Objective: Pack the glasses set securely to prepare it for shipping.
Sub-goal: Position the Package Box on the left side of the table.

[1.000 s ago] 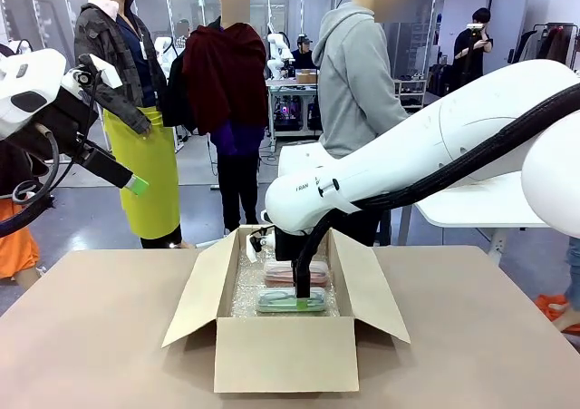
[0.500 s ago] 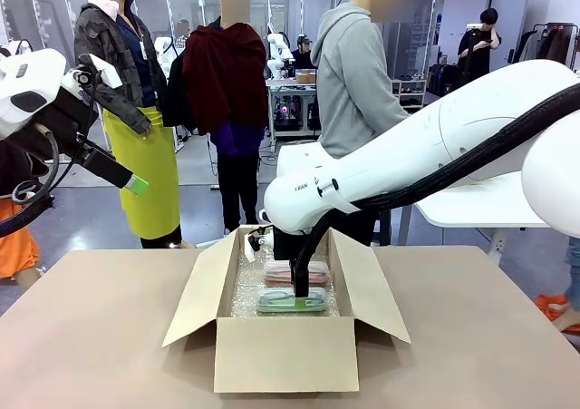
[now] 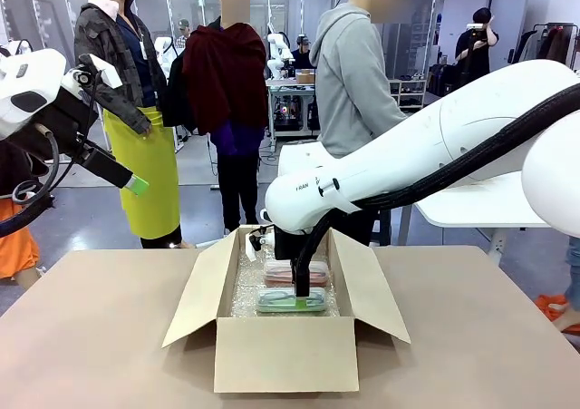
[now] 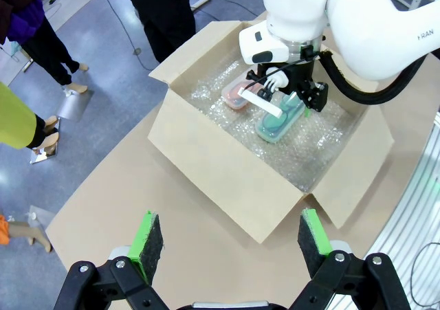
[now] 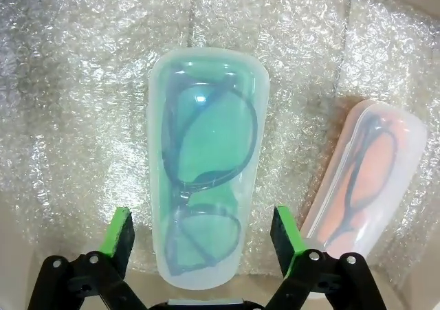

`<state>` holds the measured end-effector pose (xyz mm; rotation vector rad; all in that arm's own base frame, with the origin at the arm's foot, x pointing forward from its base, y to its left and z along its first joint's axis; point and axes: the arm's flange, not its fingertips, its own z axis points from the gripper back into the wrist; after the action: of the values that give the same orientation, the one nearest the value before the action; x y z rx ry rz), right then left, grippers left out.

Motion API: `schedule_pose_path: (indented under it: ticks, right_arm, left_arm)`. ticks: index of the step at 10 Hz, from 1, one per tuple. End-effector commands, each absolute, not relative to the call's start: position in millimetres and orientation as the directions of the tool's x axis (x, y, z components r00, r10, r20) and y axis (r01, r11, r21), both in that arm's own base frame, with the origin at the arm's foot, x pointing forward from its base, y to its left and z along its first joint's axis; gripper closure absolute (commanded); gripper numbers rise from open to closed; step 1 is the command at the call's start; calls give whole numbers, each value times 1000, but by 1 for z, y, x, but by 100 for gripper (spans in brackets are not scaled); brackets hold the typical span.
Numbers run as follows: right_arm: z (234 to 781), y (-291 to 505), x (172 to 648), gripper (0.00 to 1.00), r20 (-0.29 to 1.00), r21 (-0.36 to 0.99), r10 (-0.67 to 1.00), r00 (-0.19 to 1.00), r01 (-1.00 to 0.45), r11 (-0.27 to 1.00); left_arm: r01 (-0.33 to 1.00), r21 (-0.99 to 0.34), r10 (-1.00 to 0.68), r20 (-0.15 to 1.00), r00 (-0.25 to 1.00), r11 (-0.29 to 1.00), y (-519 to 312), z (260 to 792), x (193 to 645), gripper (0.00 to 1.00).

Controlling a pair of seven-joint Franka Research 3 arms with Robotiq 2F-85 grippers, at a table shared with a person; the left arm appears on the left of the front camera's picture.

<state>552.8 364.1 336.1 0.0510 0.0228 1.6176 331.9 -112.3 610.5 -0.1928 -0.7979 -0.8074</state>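
Inside the cardboard box, which is sitting at the middle of the tabletop towards the far edge, both pieces of the glasses set are lying flat on a lining of bubble wrap, clear tops facing up. The mint green case is resting nearer the box's near wall and the pink case is lying just beside it, towards the far wall.

The right pincer is reaching down into the box with its jaws spread, straddling the narrow width of the mint case and gripping nothing. The left pincer is hanging released, high off the tabletop's left edge.

The placing appears to be done. The covering is judged to be left: nothing is lying over the cases and all four flaps are standing open.

Each case is pointing its long axis across the box, roughly parallel to the near wall, with the pink one angling slightly off the mint one.
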Motion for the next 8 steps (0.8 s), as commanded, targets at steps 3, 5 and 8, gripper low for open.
schedule_pose_path:
  ticks: [3, 5, 8]
  right_arm:
    - [336, 366, 551, 0, 19, 46, 999, -44, -998, -45]
    - [336, 366, 551, 0, 19, 46, 999, -44, -998, -45]
    - [336, 366, 551, 0, 19, 46, 999, -44, -998, -45]
  left_arm:
    - [710, 139, -573, 705, 419, 690, -111, 612, 331, 0]
    - [710, 139, -573, 705, 419, 690, -111, 612, 331, 0]
    - [710, 139, -573, 705, 419, 690, -111, 612, 331, 0]
